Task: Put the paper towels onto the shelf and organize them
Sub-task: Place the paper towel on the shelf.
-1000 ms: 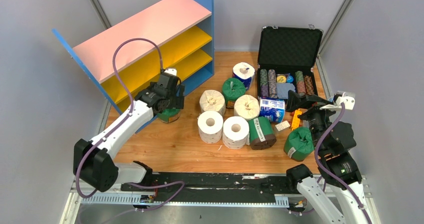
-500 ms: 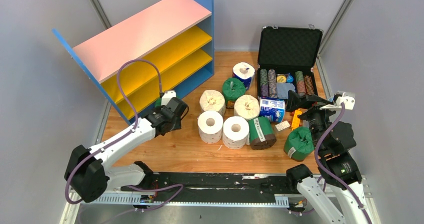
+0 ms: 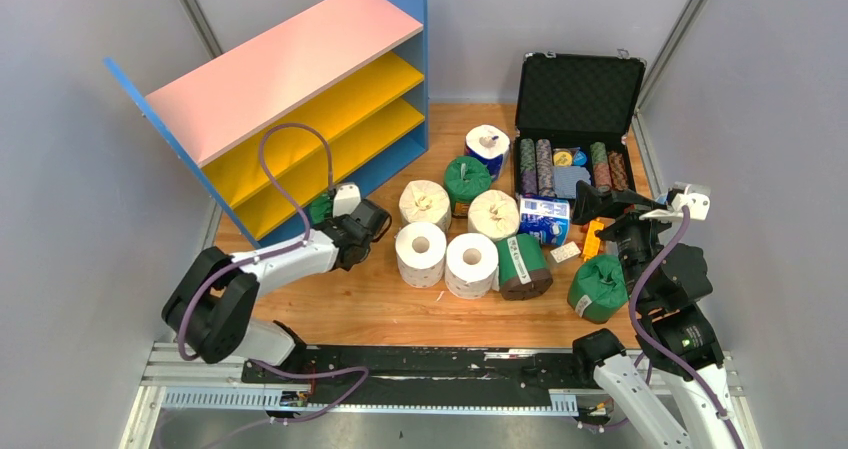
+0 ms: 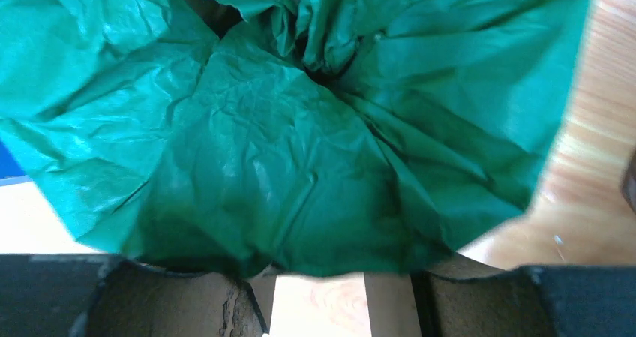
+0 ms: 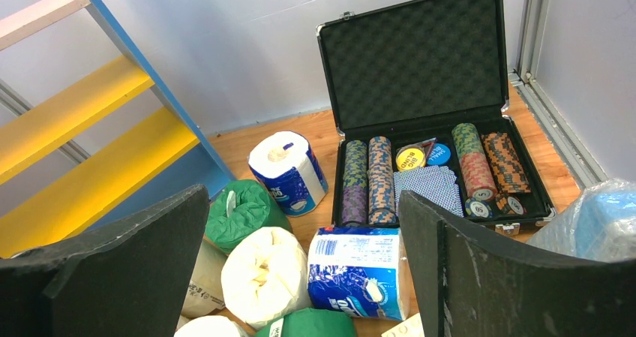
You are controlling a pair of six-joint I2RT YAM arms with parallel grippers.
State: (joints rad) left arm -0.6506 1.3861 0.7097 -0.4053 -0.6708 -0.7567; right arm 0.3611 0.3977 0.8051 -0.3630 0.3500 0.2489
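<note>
Top external view first: we take the shelf (image 3: 300, 89) as our landmark. Its pink top board and both yellow boards look bare from here. Our left gripper (image 3: 345, 224) sits low at the shelf's open front, by its near blue side panel, with a green-wrapped roll (image 3: 320, 209) showing just behind it, held up in front of the lower yellow board. The fingers pinch that roll. The other paper towels (image 3: 470, 234) cluster on the table (image 3: 370, 304) to the right of the shelf, well apart from it. Farther right stands the black case (image 3: 580, 94), lid up, holding poker chip stacks (image 3: 535, 167). Our right gripper (image 3: 600, 204) hovers beside the case, above another green roll (image 3: 598, 287).

Left wrist view: crinkled green wrap fills the frame and reaches down to both fingers, and the jaws have hold of it.

Right wrist view: the jaws stand wide apart, holding nothing.

We judge the step to be putting the held green roll onto the lower yellow board without snagging the shelf edge.
</note>
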